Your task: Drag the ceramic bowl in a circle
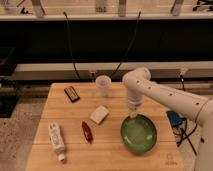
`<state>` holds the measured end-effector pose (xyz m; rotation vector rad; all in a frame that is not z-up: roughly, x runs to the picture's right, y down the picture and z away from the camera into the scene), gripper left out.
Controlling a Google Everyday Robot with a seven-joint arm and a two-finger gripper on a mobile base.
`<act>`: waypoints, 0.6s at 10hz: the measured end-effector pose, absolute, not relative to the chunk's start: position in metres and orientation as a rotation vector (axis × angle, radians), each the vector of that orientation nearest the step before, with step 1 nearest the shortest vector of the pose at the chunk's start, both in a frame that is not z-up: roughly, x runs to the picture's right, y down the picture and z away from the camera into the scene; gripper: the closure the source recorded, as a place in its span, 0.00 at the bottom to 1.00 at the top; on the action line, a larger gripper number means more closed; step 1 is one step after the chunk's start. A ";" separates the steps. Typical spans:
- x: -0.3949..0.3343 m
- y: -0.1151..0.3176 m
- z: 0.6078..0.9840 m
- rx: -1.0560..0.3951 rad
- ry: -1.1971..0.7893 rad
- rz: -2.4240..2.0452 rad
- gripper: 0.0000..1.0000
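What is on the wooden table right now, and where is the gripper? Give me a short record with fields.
Surface: light wooden table
Task object: wide glossy green ceramic bowl, near edge, right side of view
Gripper: gripper shut, down at the bowl's far rim
Far edge: small translucent white cup
Centre: white rectangular block
Left side: dark flat packet; red-brown slender object; white tube

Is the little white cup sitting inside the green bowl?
No, the white cup stands on the table apart from the green bowl, and the claw is at the bowl's far rim.
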<state>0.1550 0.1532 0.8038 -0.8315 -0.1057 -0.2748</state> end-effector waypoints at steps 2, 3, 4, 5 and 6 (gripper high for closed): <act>0.155 0.154 0.803 -0.834 -0.106 -0.279 1.00; 0.155 0.154 0.803 -0.835 -0.107 -0.280 1.00; 0.156 0.152 0.803 -0.837 -0.107 -0.283 1.00; 0.156 0.151 0.803 -0.837 -0.107 -0.284 1.00; 0.155 0.151 0.803 -0.838 -0.107 -0.287 1.00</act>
